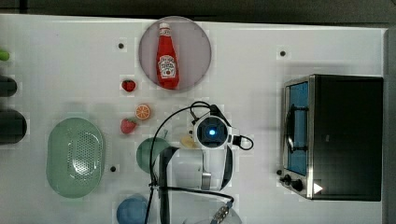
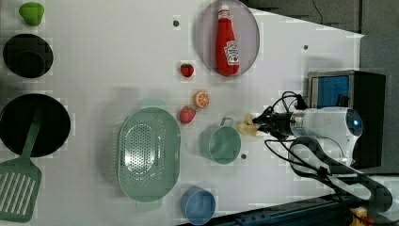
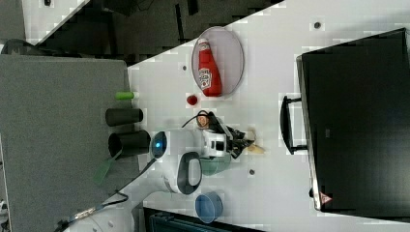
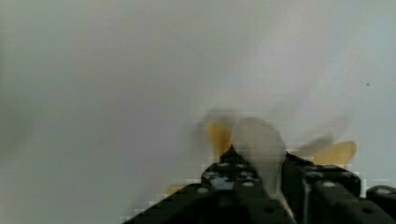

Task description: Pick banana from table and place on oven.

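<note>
Claw point(image 4: 261, 175): fingers point(image 4: 233, 172) sat either side of the banana's point(image 4: 259, 140) whitish tip, pinched narrow around it.
Banana: lay on the table point(image 1: 70, 60), just beside the green cup point(image 2: 225, 145) in the left view.
Arm: bent low, wrist reaching down to the tabletop.
Oven point(image 1: 348, 137): stood well apart, at the top view's right.

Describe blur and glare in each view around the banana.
Wrist view: banana soft and out of focus between the dark tool fingers. Top view: the arm covers most of it. Left view: table washed out bright. Right view: banana small, edges smeared.
</note>
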`<control>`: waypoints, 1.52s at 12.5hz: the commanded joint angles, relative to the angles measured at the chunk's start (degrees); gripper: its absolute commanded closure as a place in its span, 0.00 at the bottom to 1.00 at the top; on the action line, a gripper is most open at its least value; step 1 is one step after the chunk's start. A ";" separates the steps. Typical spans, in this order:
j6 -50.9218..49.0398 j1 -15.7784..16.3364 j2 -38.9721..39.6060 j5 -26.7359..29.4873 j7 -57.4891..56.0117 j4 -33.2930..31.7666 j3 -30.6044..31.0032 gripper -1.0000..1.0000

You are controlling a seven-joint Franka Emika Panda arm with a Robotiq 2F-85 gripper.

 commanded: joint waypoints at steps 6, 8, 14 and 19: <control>-27.35 0.66 -23.45 0.40 2.11 9.70 -0.17 0.78; -39.51 0.53 -26.83 0.39 2.11 16.51 -0.64 0.78; -53.91 -0.98 -28.57 0.15 0.08 31.93 -8.42 0.78; -51.69 -2.32 -24.22 -0.07 -17.68 32.39 -20.63 0.78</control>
